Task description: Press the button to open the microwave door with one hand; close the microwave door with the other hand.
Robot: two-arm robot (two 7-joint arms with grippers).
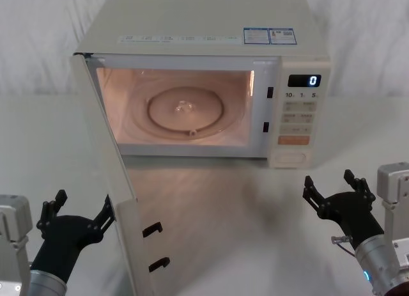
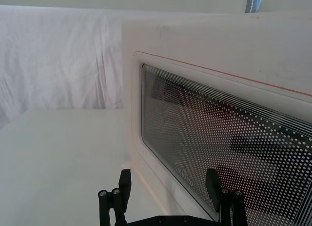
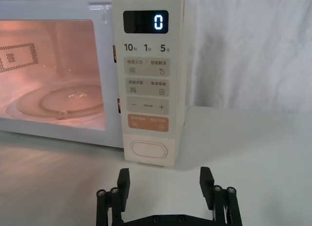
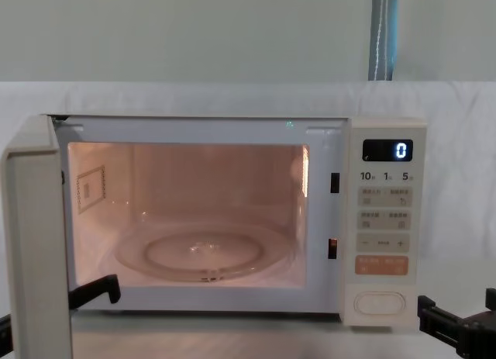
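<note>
Wide cream glass-windowed microwave door (image 1: pixel 118 200) swung open at frame left, closing remains; black left gripper (image 1: pixel 78 214) and black right gripper (image 1: pixel 335 186) both spread empty.

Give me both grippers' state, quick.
Left gripper: open, empty, beside the open microwave door.
Right gripper: open, empty, before the button.

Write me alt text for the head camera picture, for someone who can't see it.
A cream microwave stands on a white table with the microwave door swung wide open toward the robot's left, its lit cavity showing a glass turntable. The left end effector, fingers spread, sits just outside the door; the right end effector, also open, hovers before the control panel.
</note>
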